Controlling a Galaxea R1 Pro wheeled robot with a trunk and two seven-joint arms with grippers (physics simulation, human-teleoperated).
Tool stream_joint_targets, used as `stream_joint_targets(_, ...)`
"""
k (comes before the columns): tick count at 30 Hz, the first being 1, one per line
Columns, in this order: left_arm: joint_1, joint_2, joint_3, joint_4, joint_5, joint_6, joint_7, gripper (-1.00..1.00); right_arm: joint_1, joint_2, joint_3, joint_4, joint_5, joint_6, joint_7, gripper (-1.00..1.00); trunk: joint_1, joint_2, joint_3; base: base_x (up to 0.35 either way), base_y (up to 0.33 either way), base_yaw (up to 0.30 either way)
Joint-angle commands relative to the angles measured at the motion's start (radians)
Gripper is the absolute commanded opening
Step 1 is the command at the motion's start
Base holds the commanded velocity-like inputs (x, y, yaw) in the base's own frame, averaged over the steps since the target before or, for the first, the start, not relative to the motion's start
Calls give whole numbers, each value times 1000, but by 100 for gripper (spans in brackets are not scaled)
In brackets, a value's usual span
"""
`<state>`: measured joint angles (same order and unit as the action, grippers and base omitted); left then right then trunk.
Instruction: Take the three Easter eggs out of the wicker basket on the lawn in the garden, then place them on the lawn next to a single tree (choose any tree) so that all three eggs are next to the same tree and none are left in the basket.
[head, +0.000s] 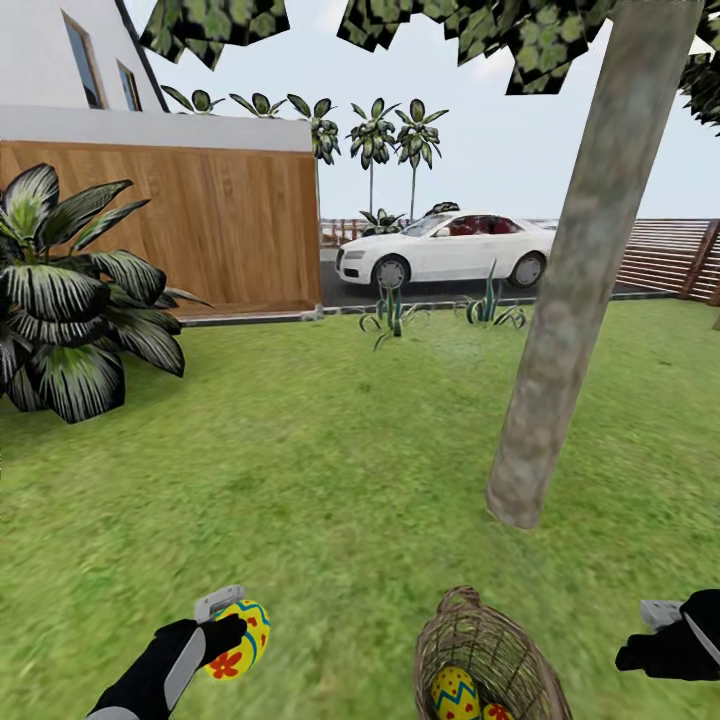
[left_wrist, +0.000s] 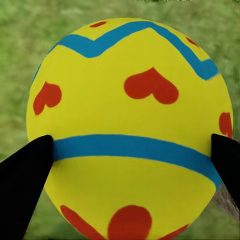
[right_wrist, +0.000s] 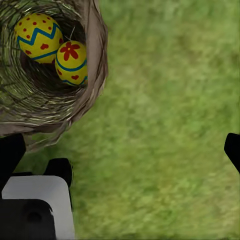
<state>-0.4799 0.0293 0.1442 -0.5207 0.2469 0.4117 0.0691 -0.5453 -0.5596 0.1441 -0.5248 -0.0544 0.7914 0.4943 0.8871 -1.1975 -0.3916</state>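
Between the fingers of our left gripper (left_wrist: 131, 145) we hold one Easter egg (head: 240, 640), clamped above the lawn (head: 330, 450). Two eggs (right_wrist: 55, 47) remain in the wicker basket (head: 490, 650), which stands near the tree (head: 570, 300). Our right gripper (head: 665, 640) hangs spread and empty beside the basket. Next, we judge, the held egg should go down beside the trunk.

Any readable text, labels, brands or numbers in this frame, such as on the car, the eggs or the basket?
None can be read.
White car: no plate or badge legible, too small.
Egg in the left gripper: painted hearts and bands, no writing.
Two eggs in the wicker basket: patterns only.
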Motion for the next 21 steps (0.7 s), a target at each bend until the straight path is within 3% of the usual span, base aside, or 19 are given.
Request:
stream_joint_targets(1,0,-1,0,-2,10,6,6,-100,-1,-1,7,-1,-5,5,0,100,-4,6,2,0,285,0)
stream_joint_targets(14,0,-3,0,-1,11,6,6,-100,-1,-5,5,-3,-4,6,0,100,-54,97,43,0,284,0)
stream_joint_targets(21,0,-2,0,2,11,4,6,-100,-1,1,6,-1,-4,7,-15,100,-81,146,65,0,161,0)
